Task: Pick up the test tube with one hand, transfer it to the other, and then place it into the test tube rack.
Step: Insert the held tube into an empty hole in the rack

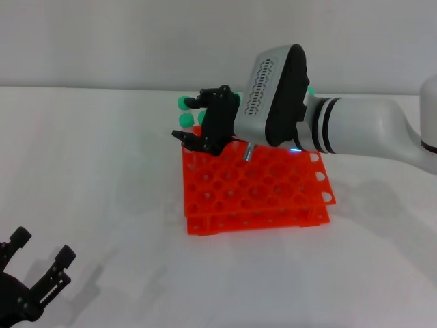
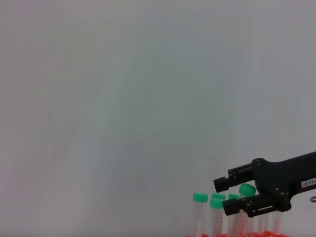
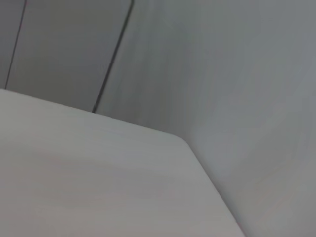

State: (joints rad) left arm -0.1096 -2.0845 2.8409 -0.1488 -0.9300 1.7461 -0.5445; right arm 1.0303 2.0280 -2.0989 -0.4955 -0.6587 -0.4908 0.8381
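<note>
R gripper (image 1: 193,120) is over the far-left corner of the orange-red test tube rack (image 1: 256,193), arm reaching in from the right side of the head view w/ white-silver forearm and black wrist. Its two black fingers (image 1: 205,97) stand apart, spread around the green caps at the rack's back edge; in the left wrist view the same R gripper (image 2: 223,195) shows w/ one finger above and one below a green cap, test tube (image 2: 247,189) sitting between them, tilted a bit vs. the others. Can't tell if the pads actually touch that tube, gap looks wider than the cap, so reads as released, not clenched. Other green-capped tubes (image 2: 200,212) stand upright in the rack just beside it, clear bodies down in the holes; in head view only a couple of green caps (image 1: 183,104) peek out left of the gripper. Rack sits on the white table (image 1: 102,171), roughly centre, two tiers visible. L gripper (image 1: 41,263) is low at the near-left corner of the head view, well apart from rack, fingers spread wide, holding nothing. Right wrist view shows only table surface and wall.
</note>
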